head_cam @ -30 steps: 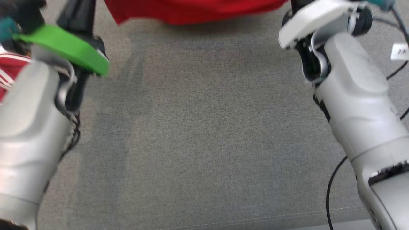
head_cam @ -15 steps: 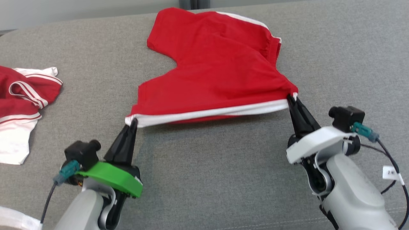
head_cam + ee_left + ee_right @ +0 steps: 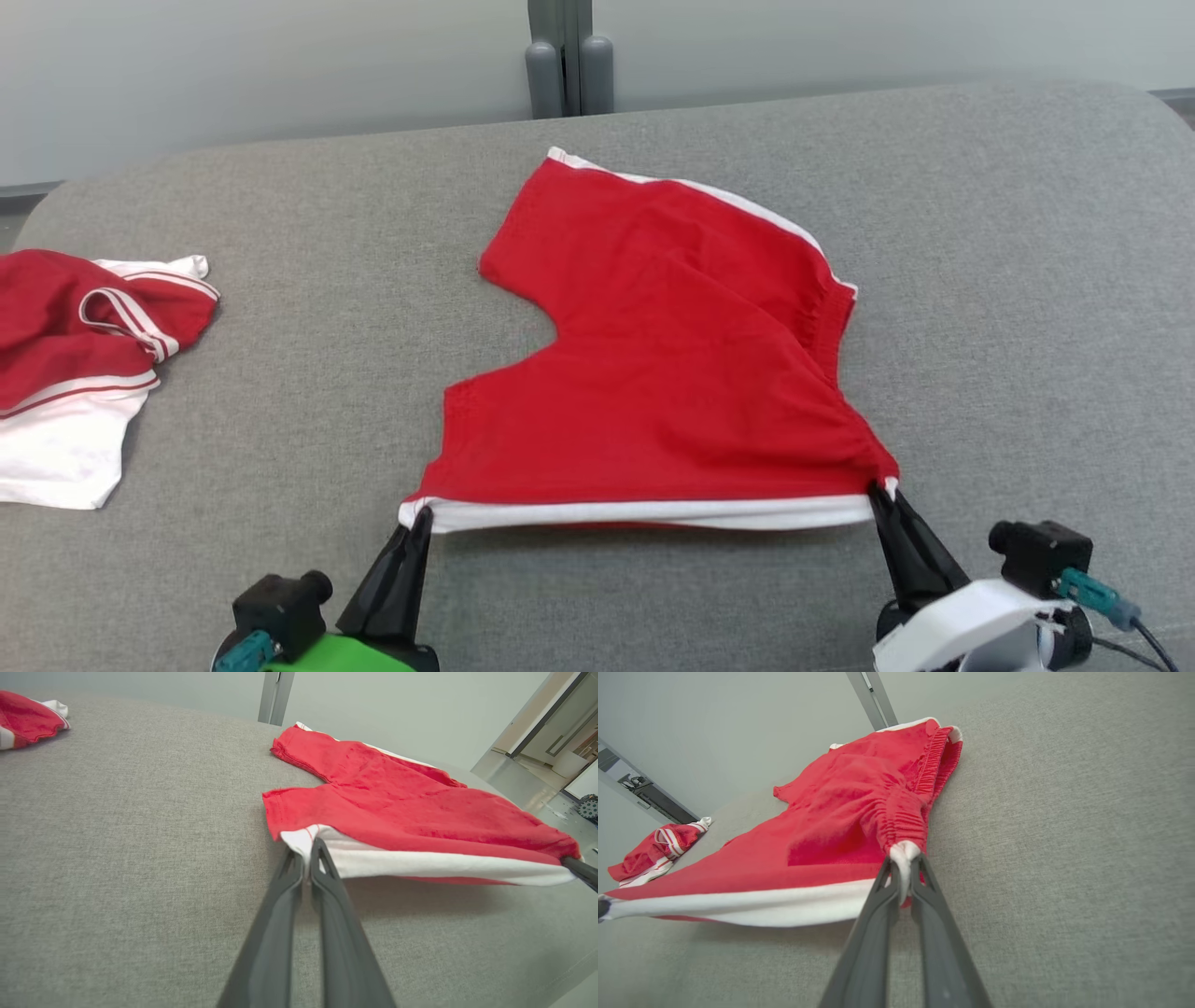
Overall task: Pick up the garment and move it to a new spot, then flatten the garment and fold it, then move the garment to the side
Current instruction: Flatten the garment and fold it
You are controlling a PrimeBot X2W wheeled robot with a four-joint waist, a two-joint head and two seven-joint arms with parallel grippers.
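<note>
1. Left gripper (image 3: 423, 515), at the bottom of the head view, had its two dark fingers pressed together on the left end of the white band of the shorts (image 3: 672, 392). The left wrist view showed that white corner caught between the tips.
2. The right gripper (image 3: 878, 490) was clamped in the same way on the band's right end, where the gathered waistband met the white stripe.
3. Between the two grippers the white band ran taut and straight from left to right. It was raised just off the grey cushion (image 3: 653, 597), with a shadow under it.
4. The shorts sat near the middle of the cushion, their waist-to-hem length running left to right. The waistband was toward the robot's right and both leg openings pointed toward its left.
5. Beyond the held edge the red cloth sloped down to rest on the cushion. The second leg lay farther back, and another white stripe ran along the far edge.
6. Well apart at the far left, a crumpled red and white garment (image 3: 84, 317) lay on the same cushion.
7. Behind the cushion stood a pale wall (image 3: 280, 75) with a grey post (image 3: 560, 56).
</note>
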